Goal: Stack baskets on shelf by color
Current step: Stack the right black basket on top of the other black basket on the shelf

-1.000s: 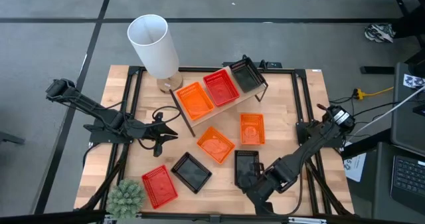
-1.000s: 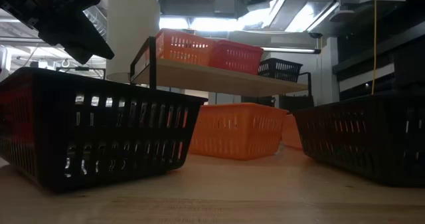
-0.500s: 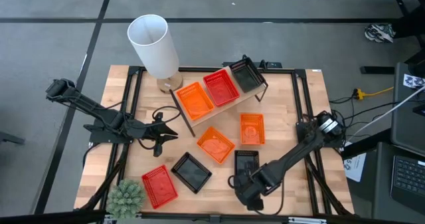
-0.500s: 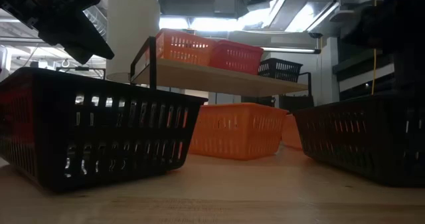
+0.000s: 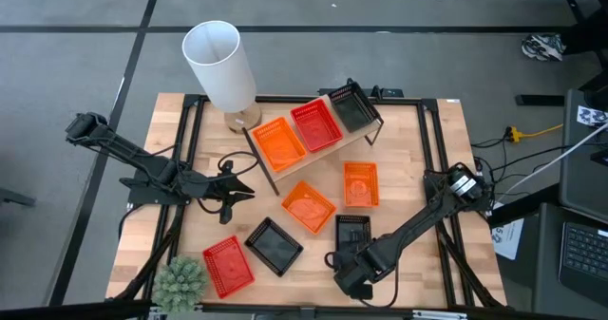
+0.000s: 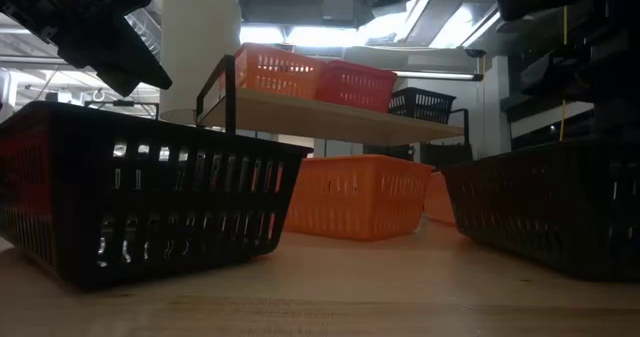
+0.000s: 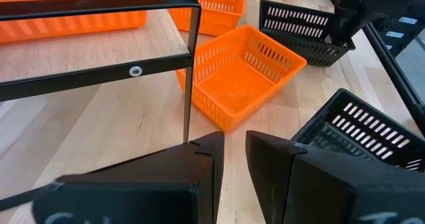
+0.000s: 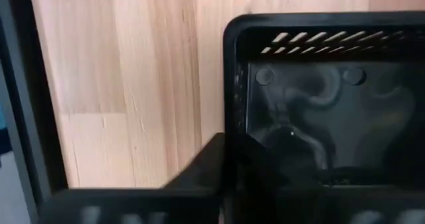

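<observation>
1. Wood makes the shelf, and it stands at the far side of the table.
2. Three baskets sit in a row on the shelf: an orange basket, a red basket and a black basket.
3. Five more baskets lie on the table, near the shelf.
4. A second orange basket is in the middle, turned at a slant, and a third orange basket is just beside it.
5. A second black basket lies by the near edge, just below the third orange one in the high view.
6. A third black basket sits more to the left, with a second red basket next to it.
7. The right gripper is low down at the near end of the second black basket, right at its rim.
8. This gripper is almost closed, but I cannot tell if it is holding the rim.
9. The left gripper waits over the left part of the table, pointing at the shelf.
10. Its fingers stand a little bit apart and there is nothing between them.
11. A tall white tube stands at the far left corner.
12. A green spiky plant sits at the near left corner, beside the second red basket
</observation>
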